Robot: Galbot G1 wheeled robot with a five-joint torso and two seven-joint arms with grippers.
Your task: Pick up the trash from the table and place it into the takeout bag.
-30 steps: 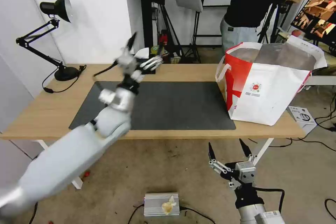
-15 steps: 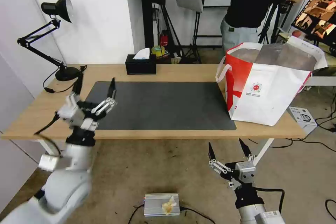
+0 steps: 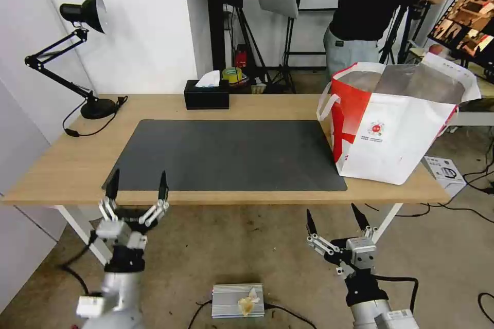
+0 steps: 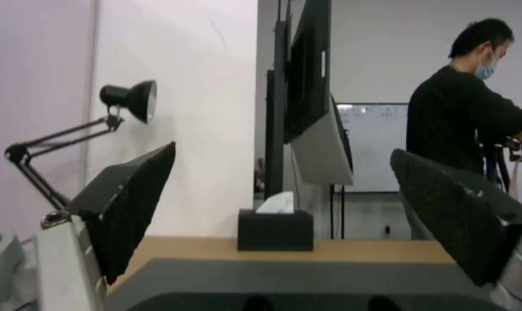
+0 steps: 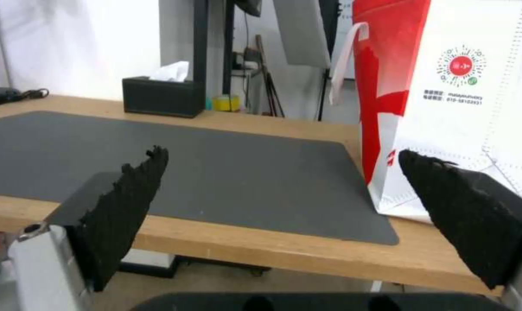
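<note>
Left end effector lowered — fingers spread, empty

You see a table of light wood with a smooth, faintly sheened top, and on it a matt dark grey mat. At the right of the frame the takeout bag looks like coated fabric, its lining crinkled silver foil. The grippers' fingers carry rough black ribbed pads on pale metal links.
</note>
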